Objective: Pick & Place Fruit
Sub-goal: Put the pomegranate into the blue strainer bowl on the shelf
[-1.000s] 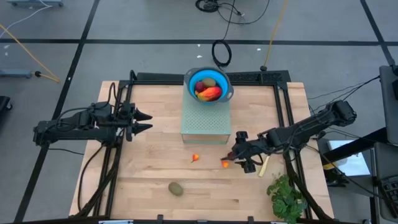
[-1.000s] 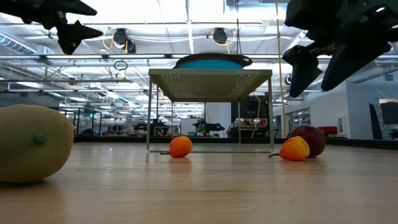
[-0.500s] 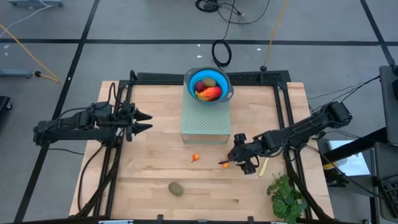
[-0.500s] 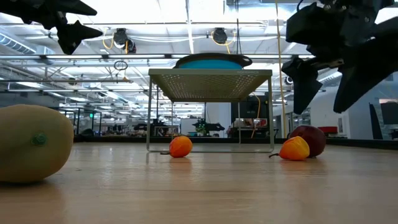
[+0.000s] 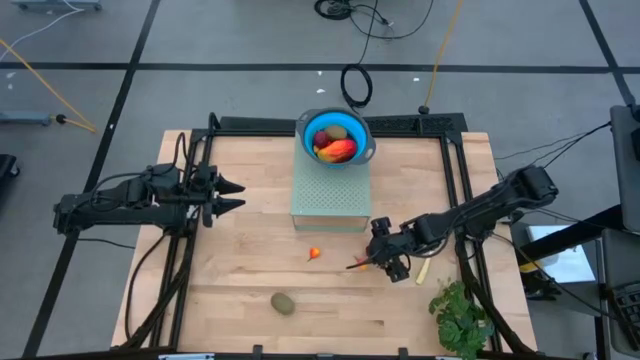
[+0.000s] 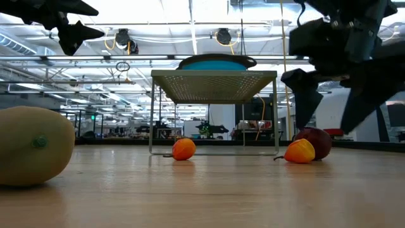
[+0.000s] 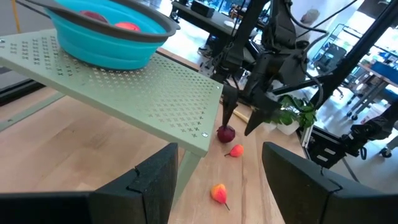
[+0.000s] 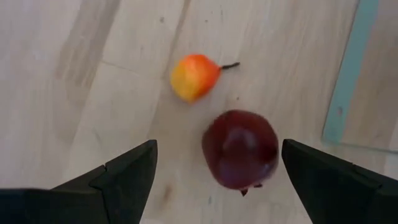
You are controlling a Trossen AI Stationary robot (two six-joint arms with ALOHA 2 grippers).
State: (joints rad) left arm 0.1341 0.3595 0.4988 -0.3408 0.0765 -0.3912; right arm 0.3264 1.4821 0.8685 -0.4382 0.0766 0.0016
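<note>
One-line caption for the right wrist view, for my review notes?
Right gripper open above a dark red round fruit, with a small orange-red fruit beside it on the wooden table.

We see a dark red round fruit point(image 8: 240, 149) beside a small pear-shaped piece point(image 8: 194, 76) shading from orange-red to yellow. The bowl point(image 5: 366, 141) is bright blue, its stand point(image 5: 330, 195) pale green with a perforated dot pattern, the oval fruit point(image 5: 283, 303) brownish-green, the table point(image 5: 240, 290) light wood.

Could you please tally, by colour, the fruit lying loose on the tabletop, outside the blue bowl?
Orange-red pieces: 2
Dark red round fruit: 1
Brownish-green oval: 1
Total: 4
</note>
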